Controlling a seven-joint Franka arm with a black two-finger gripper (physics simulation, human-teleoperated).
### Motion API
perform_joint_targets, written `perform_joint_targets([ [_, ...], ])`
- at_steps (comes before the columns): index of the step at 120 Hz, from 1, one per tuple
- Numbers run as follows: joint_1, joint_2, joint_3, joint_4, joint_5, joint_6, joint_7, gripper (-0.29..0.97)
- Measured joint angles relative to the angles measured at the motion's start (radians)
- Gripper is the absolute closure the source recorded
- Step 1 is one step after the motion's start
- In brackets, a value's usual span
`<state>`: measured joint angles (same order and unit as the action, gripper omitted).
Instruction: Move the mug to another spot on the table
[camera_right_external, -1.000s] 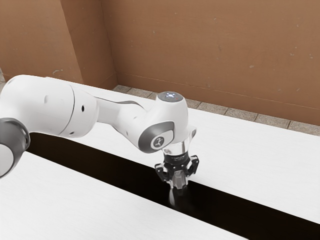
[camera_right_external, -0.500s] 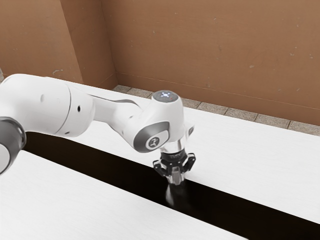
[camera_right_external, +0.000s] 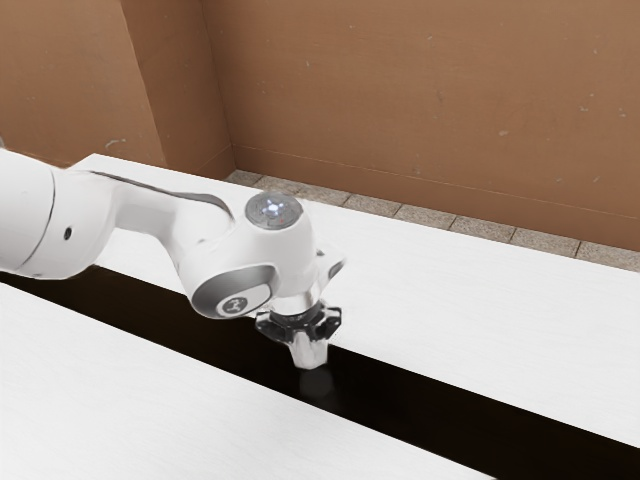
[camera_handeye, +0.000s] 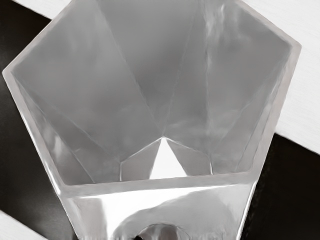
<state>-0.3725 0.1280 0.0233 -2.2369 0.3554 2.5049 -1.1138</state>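
A pale, translucent grey mug with faceted, angular walls sits right under my hand in the wrist view, its open mouth facing the camera. In the exterior view the mug hangs just below my gripper, over the black band that crosses the white table. The gripper points straight down and is shut on the mug's rim. The mug's lower part is hard to make out against the black.
The black band runs diagonally between two white stretches of the tabletop. A brown wall and a strip of tiled floor lie beyond the table's far edge. My arm enters from the exterior view's left.
My hand has carried the mug along the black band toward the exterior view's left, and the arm has drawn back with it. The grip has held.
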Motion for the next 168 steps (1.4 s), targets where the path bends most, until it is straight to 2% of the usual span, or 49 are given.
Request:
perform_joint_targets([
  [10, 0.045, -0.036, -0.001, -0.051, 0.153, 0.040, -0.012, 0.61],
  [17, 0.074, -0.049, -0.001, -0.069, 0.231, 0.063, -0.020, 0.62],
  [26, 0.096, -0.055, -0.001, -0.082, 0.294, 0.088, -0.030, 0.63],
  [43, 0.155, -0.093, -0.003, -0.154, 0.372, 0.139, -0.044, 0.63],
  [64, 0.212, -0.085, -0.002, -0.184, 0.410, 0.199, -0.059, 0.65],
  [90, 0.186, -0.063, -0.003, -0.191, 0.440, 0.271, -0.070, 0.64],
  [118, 0.245, -0.067, -0.004, -0.225, 0.482, 0.315, -0.074, 0.63],
  [140, 0.277, -0.067, -0.003, -0.245, 0.556, 0.370, -0.058, 0.62],
  [168, 0.287, -0.037, -0.003, -0.251, 0.576, 0.423, -0.030, 0.63],
])
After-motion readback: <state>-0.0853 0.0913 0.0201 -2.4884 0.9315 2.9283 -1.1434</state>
